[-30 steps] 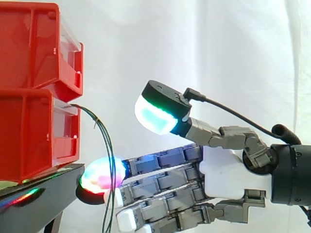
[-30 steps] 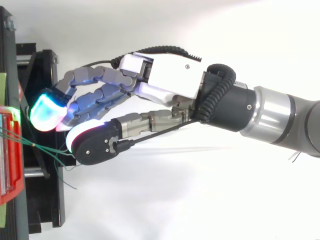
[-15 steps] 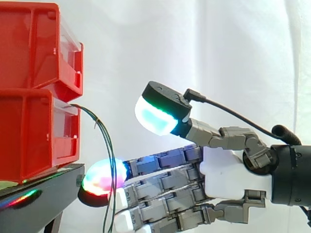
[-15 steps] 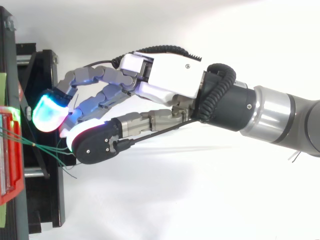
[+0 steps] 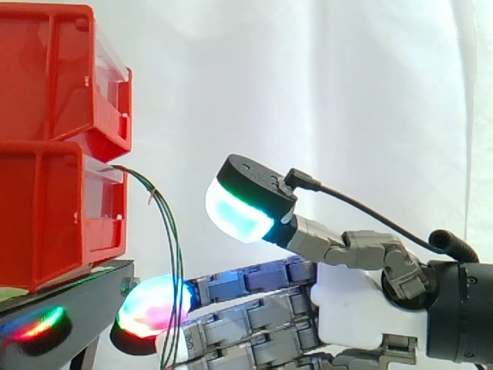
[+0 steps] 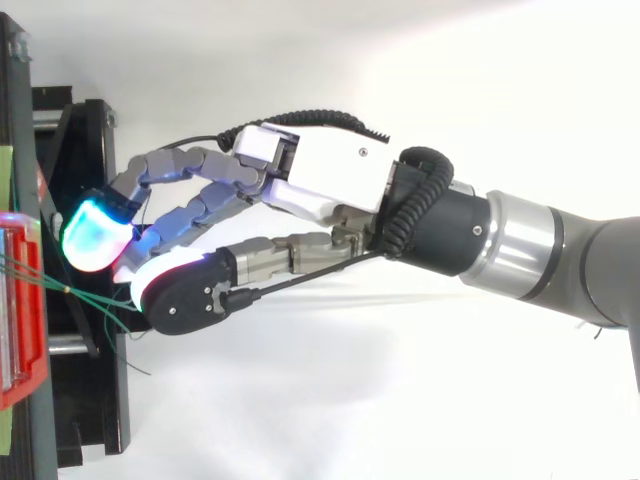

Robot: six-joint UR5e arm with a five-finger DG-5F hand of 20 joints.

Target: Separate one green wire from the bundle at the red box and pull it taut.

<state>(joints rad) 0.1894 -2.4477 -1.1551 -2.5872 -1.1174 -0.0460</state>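
Green wires (image 5: 168, 231): a thin bundle comes out of the front of the lower red bin (image 5: 46, 208), arcs outward, then hangs slack past the edge of the black stand (image 5: 77, 297). In the top view the strands (image 6: 88, 296) fan out from the bin toward the hand.

Step in hand, as I judge it: the approach and singling-out. No wire is separated or taut yet.

The hand (image 5: 362, 304) reaches level toward the bins. Its fingers (image 5: 154, 316) are stretched out nearly straight and low. The thumb pad (image 5: 235, 212) is lifted well above them, so the gap is wide and nothing is held. The wires drop across the top finger's glowing tip. Cannot tell whether they touch it or merely pass in front.

The next move calls for getting one strand alone between the thumb and a fingertip, closing on it, then drawing the hand away from the bin until the slack is gone. The strands lie close together, so catching two is likely.

Counts:
- Red bins: two, stacked, with the upper red bin (image 5: 54, 69) sitting on the lower.
- Black stand: one.
- Hand: one.
- Wires: at least three strands in the side view. The exact number cannot be told where they overlap.
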